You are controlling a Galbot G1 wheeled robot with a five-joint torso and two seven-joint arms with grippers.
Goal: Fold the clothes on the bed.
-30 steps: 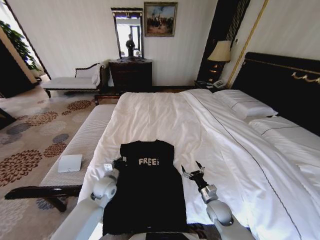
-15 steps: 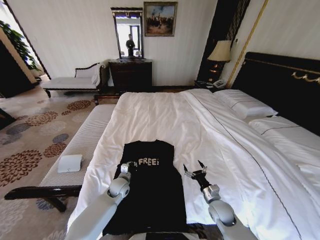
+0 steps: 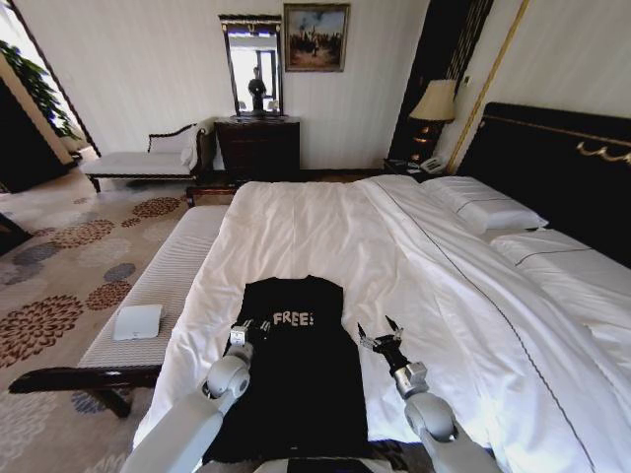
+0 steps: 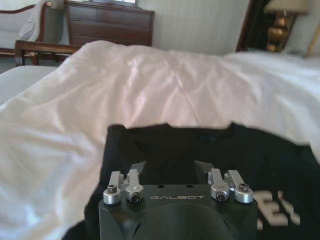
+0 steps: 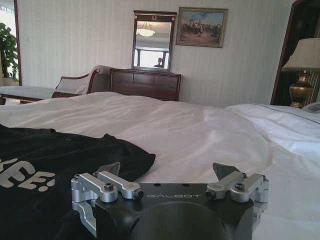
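A: Two hands were over the near end of the bed (image 3: 325, 222). What writing could be read?

B: White "FREE!" across the chest of the black T-shirt (image 3: 296, 374), legible from the head camera. From the right wrist camera just part of it showed, sideways, on the shirt (image 5: 60, 165). From the left wrist camera only the tail of the print, at the shirt's (image 4: 200, 150) edge of the picture.

A: Anything on the robot itself?

B: "GALBOT" was stamped on the black body of each wrist, between the silver finger mounts.

A: Where did the T-shirt lie?

B: Flat on the white duvet (image 3: 434, 286), at the bed's near edge, collar pointing away from the robot, its lower hem running out of the picture.

A: And the left hand?

B: The left hand (image 3: 246, 328) sat at the shirt's left shoulder, over black fabric, just beside the print. Its fingers stood about half open, and it had no hold of any cloth.

A: The right one?

B: The right hand (image 3: 381, 333) hovered just off the shirt's right edge, above bare duvet, fingers spread wide, holding nothing. From its own wrist camera the two fingertips (image 5: 227, 169) stood well apart with white bedding between them.
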